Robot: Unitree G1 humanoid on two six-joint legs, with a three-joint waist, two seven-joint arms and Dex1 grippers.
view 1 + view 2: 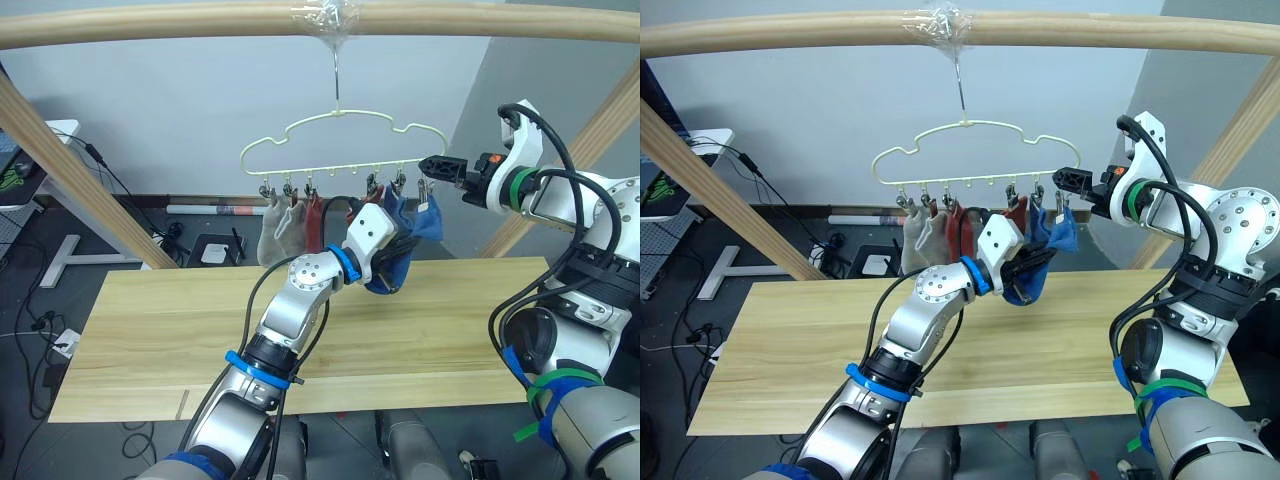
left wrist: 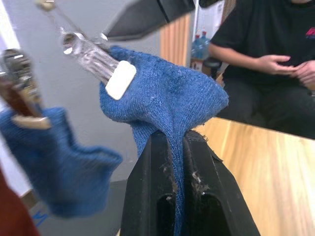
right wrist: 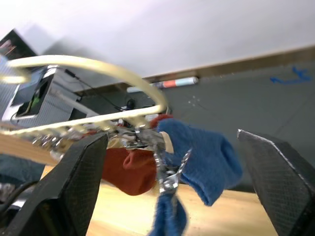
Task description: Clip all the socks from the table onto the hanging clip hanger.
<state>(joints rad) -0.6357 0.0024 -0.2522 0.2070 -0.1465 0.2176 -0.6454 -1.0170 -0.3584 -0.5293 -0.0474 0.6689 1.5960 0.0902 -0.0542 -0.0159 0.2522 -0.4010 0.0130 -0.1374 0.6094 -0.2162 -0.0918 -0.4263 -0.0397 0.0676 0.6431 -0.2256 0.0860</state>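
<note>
While the desk [image 1: 150,340] nearest me lies bare of socks, I judge this is the last one going up. My left gripper [image 1: 1032,272] has its jaws closed narrow on the blue sock [image 2: 167,103], pinching the lower fabric so the cuff end is lifted toward the clips. In the left wrist view a metal clip [image 2: 93,56] touches the sock's upper edge; whether it is actually biting I cannot tell. Sock's long axis runs roughly vertical, upper end at the clip row, lower part bunched in my jaws.

Farther back, my right gripper [image 1: 432,166] sits at the right end of the clip hanger [image 1: 340,120], jaws wide open around the end clip [image 3: 167,172], probably to steady or squeeze it. Grey socks [image 1: 280,232], two rust-red socks [image 1: 316,218] and another blue sock [image 1: 428,220] hang from the clips. The hanger's hook is taped to the wooden pole [image 1: 150,25].
</note>
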